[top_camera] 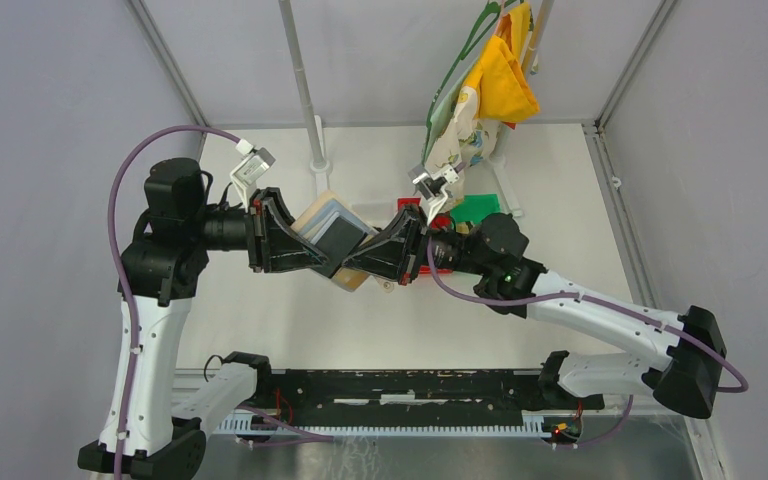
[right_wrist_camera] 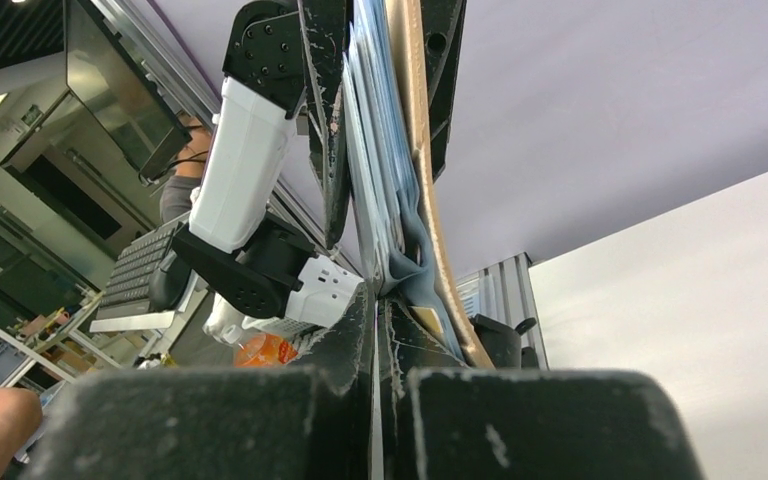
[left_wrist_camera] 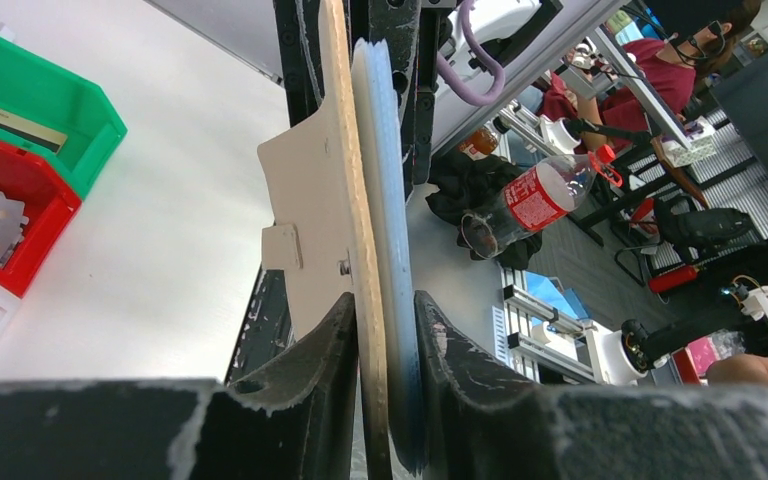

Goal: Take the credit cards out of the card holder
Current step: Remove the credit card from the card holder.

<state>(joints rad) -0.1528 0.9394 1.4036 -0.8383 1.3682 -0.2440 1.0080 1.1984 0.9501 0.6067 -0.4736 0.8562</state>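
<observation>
Card holder [top_camera: 332, 228], long axis diagonal, left gripper [left_wrist_camera: 382, 320] clamping one end, right gripper [right_wrist_camera: 375, 305] pinching other.

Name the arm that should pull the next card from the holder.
Right. The left gripper has its jaws clamped on the card holder, holding it up. The right gripper has its jaws shut at the holder's pocket edge, so it is likely better placed to pull.

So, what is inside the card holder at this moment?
The card holder shows thin pale blue layers packed against its tan side. Whether they are cards or pockets cannot be told from these views.
</observation>
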